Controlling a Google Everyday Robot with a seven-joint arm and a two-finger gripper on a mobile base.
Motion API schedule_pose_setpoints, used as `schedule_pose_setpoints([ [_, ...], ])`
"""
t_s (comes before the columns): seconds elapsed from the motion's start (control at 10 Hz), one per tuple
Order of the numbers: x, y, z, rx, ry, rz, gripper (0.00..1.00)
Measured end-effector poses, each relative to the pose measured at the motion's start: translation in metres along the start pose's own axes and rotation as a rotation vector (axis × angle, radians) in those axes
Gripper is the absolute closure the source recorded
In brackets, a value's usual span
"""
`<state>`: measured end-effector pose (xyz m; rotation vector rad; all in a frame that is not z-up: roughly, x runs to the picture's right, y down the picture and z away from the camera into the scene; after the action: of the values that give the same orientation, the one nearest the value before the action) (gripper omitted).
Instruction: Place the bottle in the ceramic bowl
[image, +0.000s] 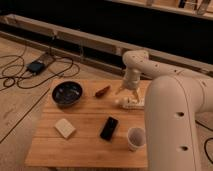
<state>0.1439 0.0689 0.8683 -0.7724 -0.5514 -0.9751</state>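
Your gripper (128, 95) hangs with its jaws spread apart just above the bottle (131, 104), which lies on its side near the bench's (85, 145) right edge, toward the far side. The ceramic bowl (56, 95) sits well apart, by the far left corner.

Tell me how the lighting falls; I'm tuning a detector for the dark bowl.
Camera view: warm, even light on the table; the backdrop beyond is nearly black; the ceramic bowl shows a faint sheen; the pale bottle stands out, with the gripper just above it.
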Motion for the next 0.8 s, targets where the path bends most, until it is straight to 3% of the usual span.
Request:
schedule_pose_setpoints([
  [0.4,0.003,0.008,0.023,-0.023,-0.039,0.057,0.2],
  [0.8,0.011,0.011,0.034,-0.029,-0.05,0.129,0.2],
])
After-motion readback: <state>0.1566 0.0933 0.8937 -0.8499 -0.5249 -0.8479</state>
